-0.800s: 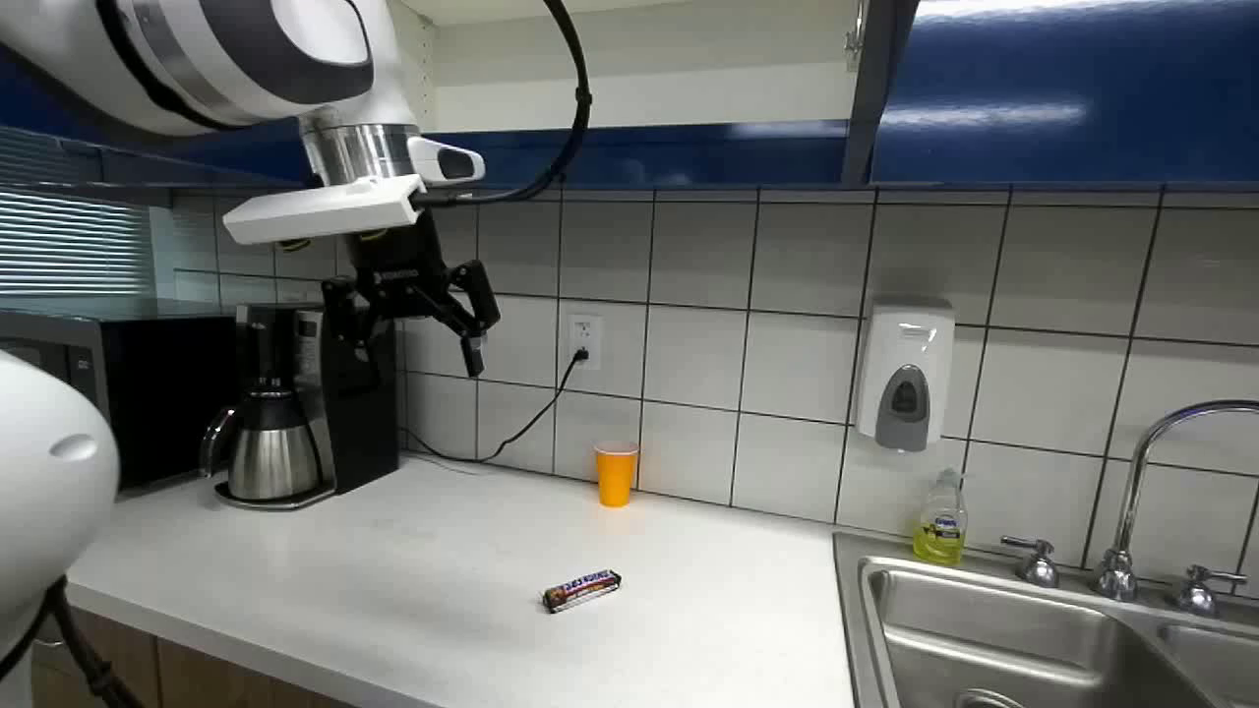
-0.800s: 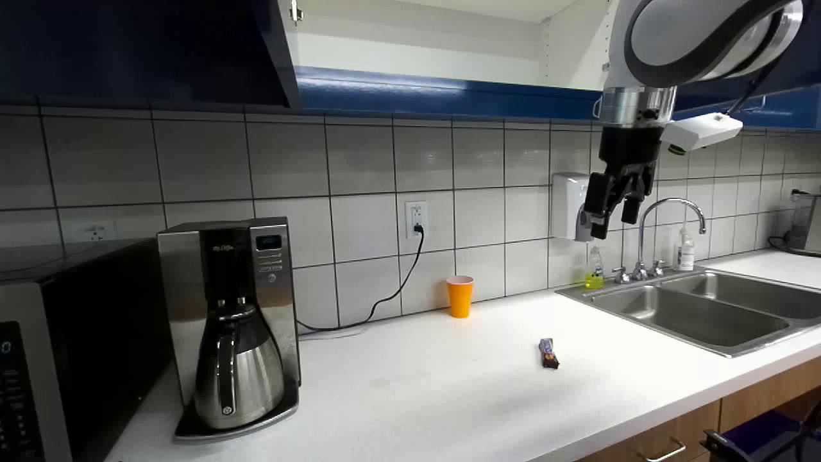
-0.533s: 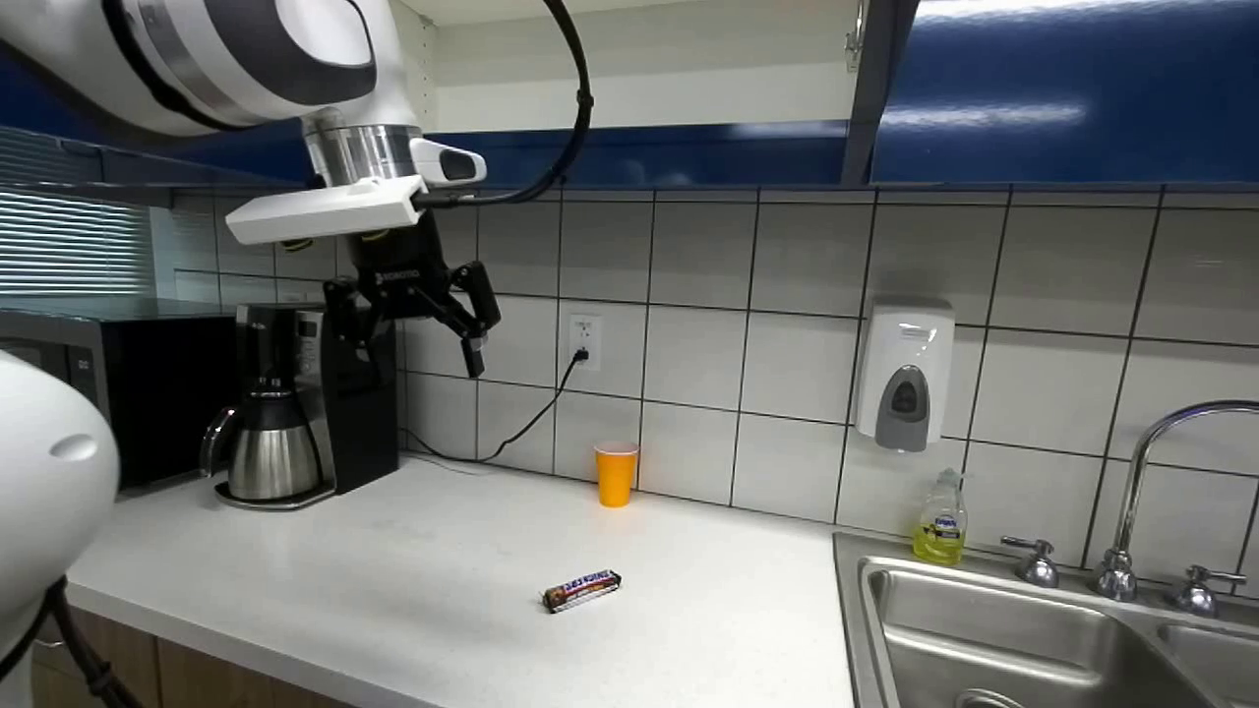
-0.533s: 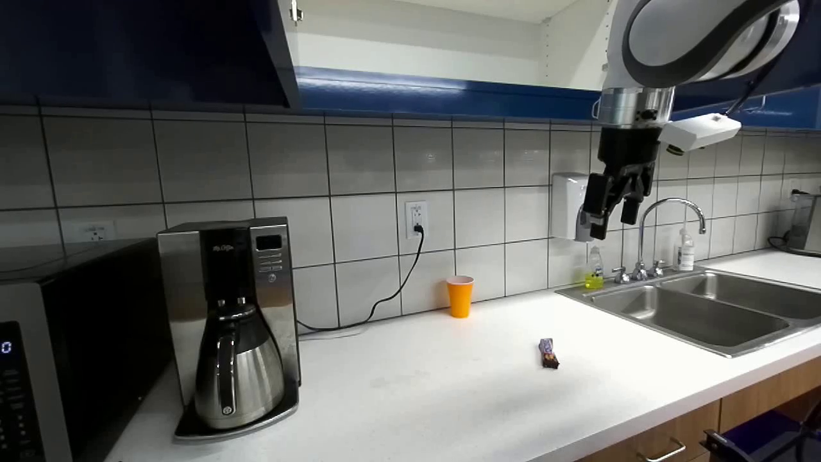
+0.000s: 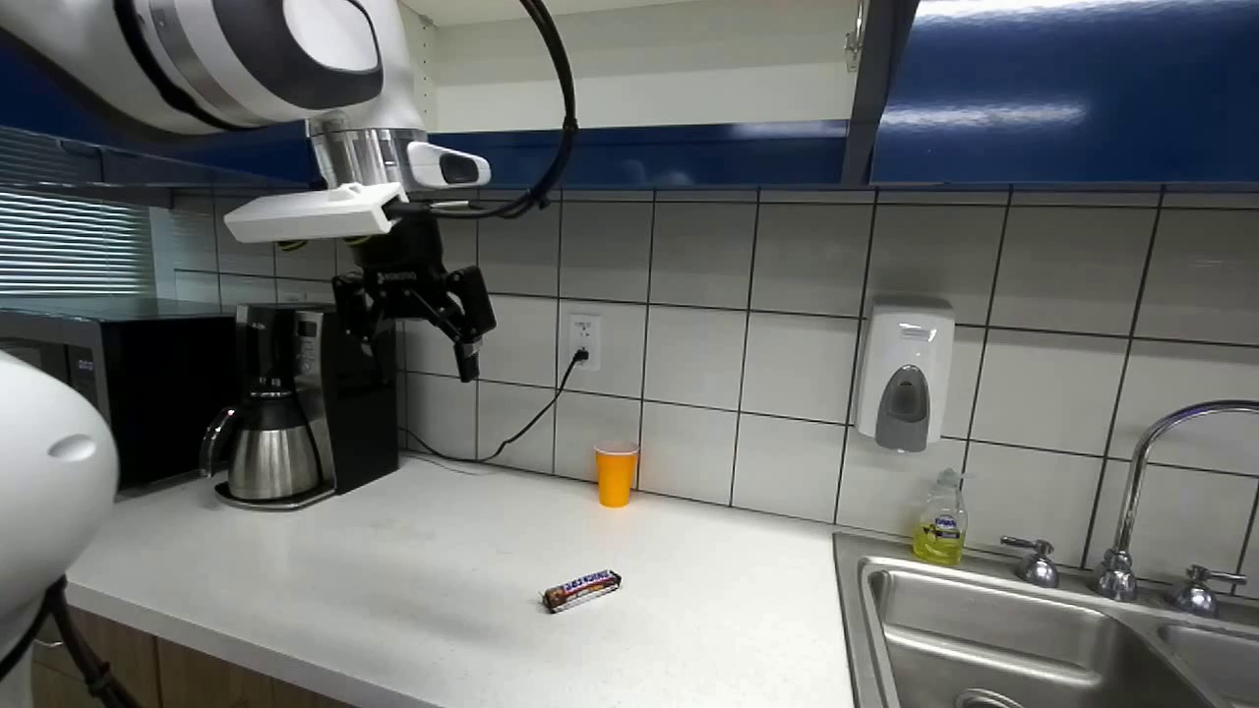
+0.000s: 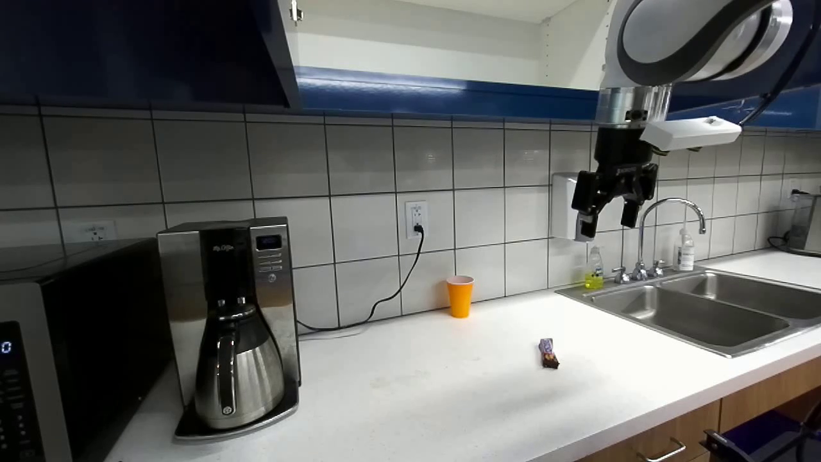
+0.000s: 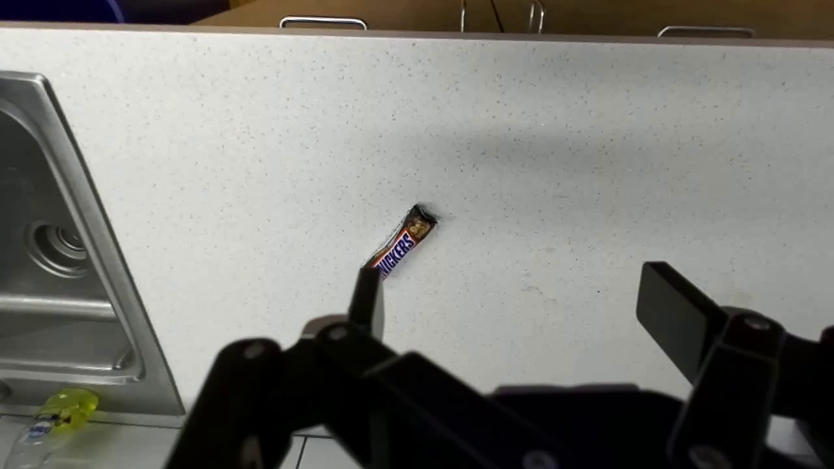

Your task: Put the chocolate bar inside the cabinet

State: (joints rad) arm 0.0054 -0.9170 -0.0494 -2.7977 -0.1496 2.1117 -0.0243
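Observation:
The chocolate bar [image 5: 581,590] lies flat on the countertop, a small dark Snickers wrapper visible in both exterior views. In the wrist view the left finger covers the near end of the chocolate bar [image 7: 402,244]. My gripper [image 5: 421,360] hangs well above the counter, pointing down. Its two fingers stand wide apart in the wrist view, and mostly bare counter shows between the tips of the gripper [image 7: 511,290]. Overhead, the cabinet [image 6: 417,48] has its white interior exposed above a blue lower edge. A glossy blue door [image 5: 1062,98] stands swung aside.
An orange cup [image 5: 616,476] stands against the tiled wall. The coffee maker [image 6: 231,327] and microwave [image 6: 83,346] occupy one end of the counter. A steel sink [image 5: 993,629] with faucet is at the opposite end, beside a yellow soap bottle [image 5: 940,526] and a wall dispenser [image 5: 906,374].
The wrist has turned slightly, and the gripper and its camera have swung a little with it. The gripper's height hardly differs. The chocolate bar and the cabinet door have stayed in place.

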